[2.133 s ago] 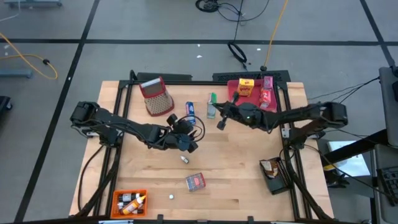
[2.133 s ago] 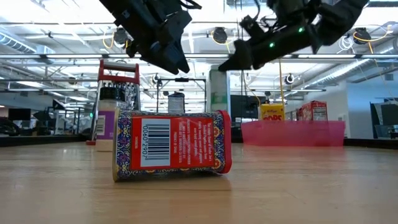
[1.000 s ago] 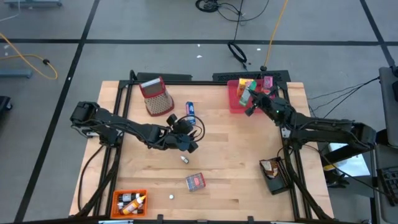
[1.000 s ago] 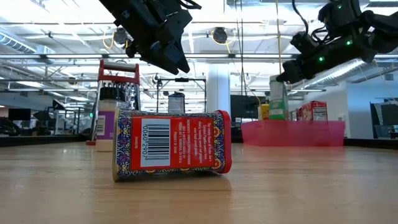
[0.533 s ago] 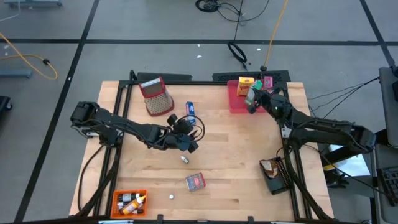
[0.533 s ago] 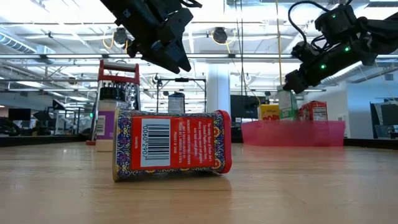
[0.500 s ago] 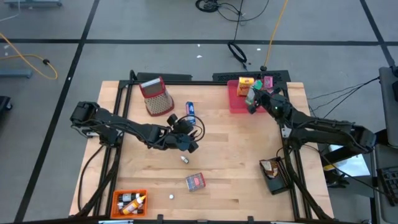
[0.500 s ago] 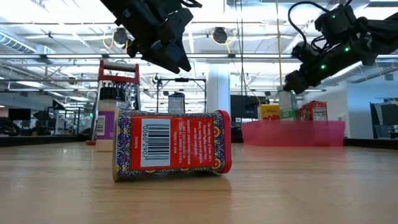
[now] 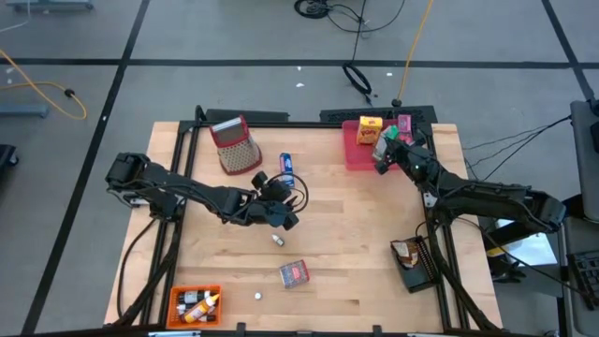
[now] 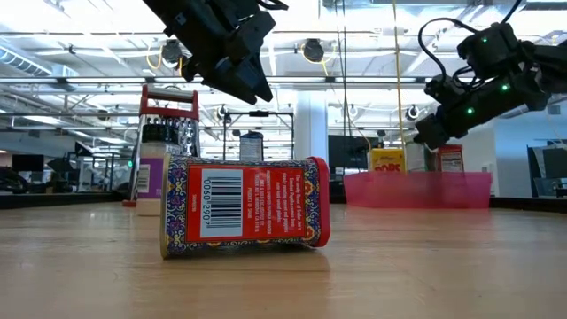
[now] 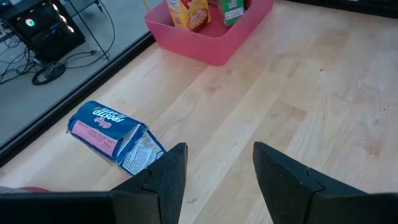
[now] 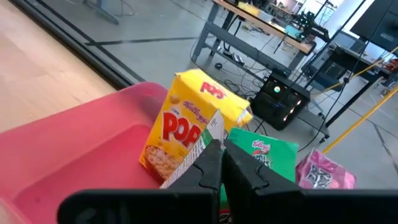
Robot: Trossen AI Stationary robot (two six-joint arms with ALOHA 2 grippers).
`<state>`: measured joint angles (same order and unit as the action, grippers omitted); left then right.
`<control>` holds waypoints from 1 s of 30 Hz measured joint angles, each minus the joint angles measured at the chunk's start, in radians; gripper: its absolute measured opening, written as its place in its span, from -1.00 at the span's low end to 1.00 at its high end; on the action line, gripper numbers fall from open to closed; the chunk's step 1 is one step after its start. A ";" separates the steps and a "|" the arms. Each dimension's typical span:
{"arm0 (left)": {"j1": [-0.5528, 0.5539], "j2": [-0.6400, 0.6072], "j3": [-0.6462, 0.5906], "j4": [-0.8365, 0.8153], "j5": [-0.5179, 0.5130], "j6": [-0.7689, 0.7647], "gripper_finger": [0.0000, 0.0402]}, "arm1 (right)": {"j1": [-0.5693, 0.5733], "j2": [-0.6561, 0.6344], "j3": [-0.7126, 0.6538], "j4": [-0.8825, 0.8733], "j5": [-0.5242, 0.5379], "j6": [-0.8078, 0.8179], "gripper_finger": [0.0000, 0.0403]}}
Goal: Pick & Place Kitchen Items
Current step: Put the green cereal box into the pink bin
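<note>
My right gripper (image 9: 382,155) (image 12: 221,163) is over the pink tray (image 9: 354,154), shut on a green packet (image 12: 264,155) (image 9: 390,135). Beside the packet in the tray stand the yellow cereal box (image 12: 186,130) (image 9: 372,125) and a pink packet (image 12: 323,171). My left gripper (image 9: 283,215) (image 11: 214,167) hangs open above bare table near the middle. A blue packet (image 11: 115,137) (image 9: 287,167) lies flat on the table beyond it. The red box (image 10: 244,206) (image 9: 294,272) lies on its side toward the near edge. A small pale bottle (image 9: 277,240) and a tiny white piece (image 9: 257,295) are close to it. My right gripper has the green packet at its upper end (image 12: 219,127), pinched between the two fingers, which hide the place of contact. The fingers slant down from the table's right. The packet's lower part is down inside the pink tray (image 12: 93,143), next to the yellow cereal box.
A red-topped mesh grater (image 9: 237,145) (image 10: 168,133) stands at the far left. An orange tray (image 9: 195,304) with small items sits at the near left corner, a black tray (image 9: 412,262) at the right edge. Bare wood lies between the arms.
My right gripper has moved toward the table's right and down over the pink tray, still shut, bringing the green packet lower among the boxes there.
</note>
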<state>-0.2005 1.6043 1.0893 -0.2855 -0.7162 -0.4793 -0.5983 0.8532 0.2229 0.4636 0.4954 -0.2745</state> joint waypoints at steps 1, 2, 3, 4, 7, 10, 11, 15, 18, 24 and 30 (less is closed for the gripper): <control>0.000 0.000 0.000 0.000 0.000 -0.001 -0.07 | 0.000 0.000 -0.001 -0.002 0.001 0.000 -1.00; 0.000 0.000 0.000 0.000 0.000 -0.001 -0.07 | -0.001 0.000 -0.001 -0.003 0.002 0.000 -1.00; 0.000 0.000 0.000 0.000 0.000 0.000 -0.07 | -0.001 0.000 -0.001 -0.004 0.004 -0.001 -1.00; 0.000 0.000 0.000 0.000 0.000 0.000 -0.07 | -0.001 -0.002 -0.001 -0.004 0.009 0.000 -0.99; 0.000 0.000 0.000 0.000 0.000 -0.001 -0.07 | -0.001 -0.008 -0.001 -0.003 0.077 0.010 -0.94; 0.000 0.000 0.000 0.000 0.000 -0.002 -0.07 | -0.001 -0.014 -0.001 -0.004 0.134 0.007 -0.86; 0.000 0.000 0.000 0.000 0.000 -0.002 -0.07 | -0.001 -0.016 -0.001 -0.005 0.133 0.004 -0.83; 0.000 0.000 0.000 0.000 0.000 -0.002 -0.07 | 0.018 -0.028 -0.001 -0.021 0.124 0.027 -0.68; 0.000 0.000 0.000 0.000 0.000 -0.002 -0.07 | 0.033 -0.031 -0.001 -0.035 0.101 0.020 -0.56; 0.000 0.000 0.000 0.000 0.000 -0.002 -0.07 | 0.045 -0.032 -0.001 -0.026 0.105 0.015 -0.34; 0.000 0.000 0.000 0.000 0.000 -0.003 -0.07 | 0.051 -0.034 -0.001 -0.027 0.107 0.018 -0.13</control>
<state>-0.2005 1.6043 1.0893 -0.2859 -0.7162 -0.4824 -0.5475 0.8191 0.2222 0.4370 0.6022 -0.2562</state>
